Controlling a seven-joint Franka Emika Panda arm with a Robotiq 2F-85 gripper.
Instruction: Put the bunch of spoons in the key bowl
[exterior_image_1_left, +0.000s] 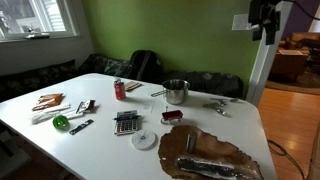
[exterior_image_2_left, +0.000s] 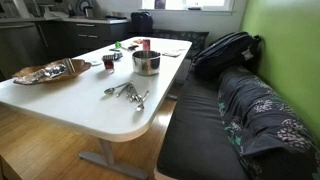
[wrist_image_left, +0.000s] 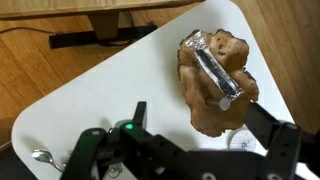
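The bunch of metal spoons (exterior_image_1_left: 217, 105) lies on the white table (exterior_image_1_left: 100, 150) near its edge, and it also shows in an exterior view (exterior_image_2_left: 128, 93). One spoon end shows at the lower left of the wrist view (wrist_image_left: 40, 157). The metal bowl (exterior_image_1_left: 176, 92) (exterior_image_2_left: 146, 62) stands upright in the middle of the table, a short way from the spoons. My gripper (exterior_image_1_left: 265, 20) hangs high above the table's end, far from both. In the wrist view the gripper (wrist_image_left: 210, 135) is open and empty.
A brown wooden bowl with a foil-wrapped roll (exterior_image_1_left: 205, 155) (wrist_image_left: 215, 75) lies at one table end. A red can (exterior_image_1_left: 119, 90), a calculator (exterior_image_1_left: 126, 122), a white disc (exterior_image_1_left: 145, 139) and a green object (exterior_image_1_left: 61, 122) lie around. A backpack (exterior_image_2_left: 225, 50) sits on the bench.
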